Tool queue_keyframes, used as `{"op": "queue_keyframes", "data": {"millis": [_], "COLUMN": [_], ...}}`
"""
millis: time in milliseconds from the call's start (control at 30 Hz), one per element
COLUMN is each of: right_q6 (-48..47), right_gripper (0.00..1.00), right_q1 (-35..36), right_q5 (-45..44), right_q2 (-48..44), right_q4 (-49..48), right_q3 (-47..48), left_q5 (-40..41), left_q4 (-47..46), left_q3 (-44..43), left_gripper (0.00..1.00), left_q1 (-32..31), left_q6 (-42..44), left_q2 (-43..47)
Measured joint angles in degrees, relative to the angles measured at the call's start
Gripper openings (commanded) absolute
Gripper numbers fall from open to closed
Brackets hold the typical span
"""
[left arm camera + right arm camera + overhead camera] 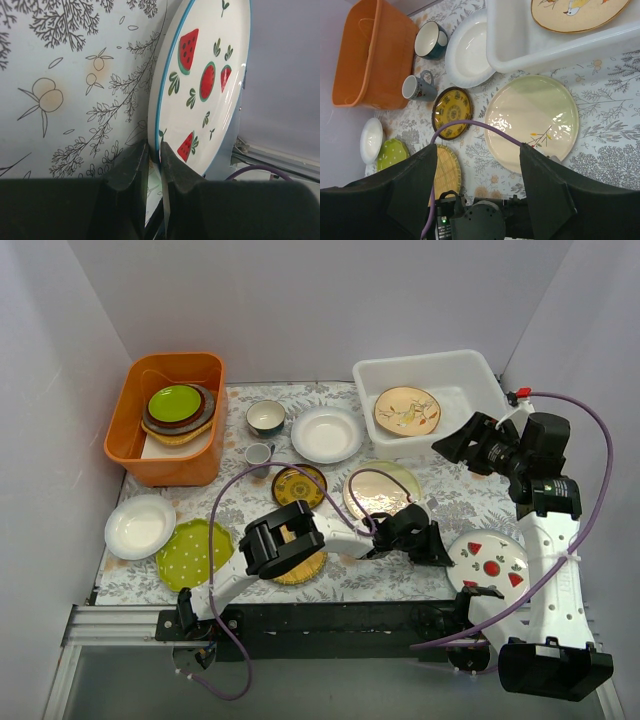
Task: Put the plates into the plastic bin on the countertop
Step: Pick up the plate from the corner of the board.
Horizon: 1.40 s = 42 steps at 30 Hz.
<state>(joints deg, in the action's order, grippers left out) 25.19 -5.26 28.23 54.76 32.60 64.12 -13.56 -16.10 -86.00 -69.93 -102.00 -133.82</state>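
Flatness seems to dictate the grip: the watermelon plate lies at the near right corner of the countertop, well apart from the plastic bin, so only its rim offers a hold. The left gripper meets that rim edge-on; in the wrist view its jaws stand nearly together with the plate's blue edge running into the slit, apparently clamped on it. The left arm reaches low across the cloth from its base at the near left. The right gripper hangs by the bin's near wall, jaws wide apart, holding nothing. One leaf-sprig plate already lies inside the bin.
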Motion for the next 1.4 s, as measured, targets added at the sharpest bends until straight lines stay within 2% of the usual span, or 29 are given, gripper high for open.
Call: {"op": "queue_keyframes", "data": {"millis": [400,600,1000,1400], "right_q6": [-0.11,-0.15,-0.15,-1.27], "right_gripper": [0.74,0.74,0.74,0.75], "right_q1": [0.00,0.00,0.02,0.00], "right_q5": [-0.04,-0.37,-0.48,-0.85], "right_q2": [-0.55,-0.92,-1.55,-1.64], "right_q4": [0.33,0.33,0.39,0.50], "right_q3": [-0.26,-0.28,-1.38,-2.19], "left_q5": [1.16,2.08,4.24,8.98], "left_q4": [0.17,-1.14,-0.83,4.55], "left_q3": [3.23,10.25,17.70,22.95], "left_gripper": [0.00,0.00,0.00,0.00], "left_q1": [0.33,1.62,4.22,6.43], "left_q6": [-1.60,-2.86,-2.82,0.15], "left_q2": [2.43,6.95,15.13,26.88]}}
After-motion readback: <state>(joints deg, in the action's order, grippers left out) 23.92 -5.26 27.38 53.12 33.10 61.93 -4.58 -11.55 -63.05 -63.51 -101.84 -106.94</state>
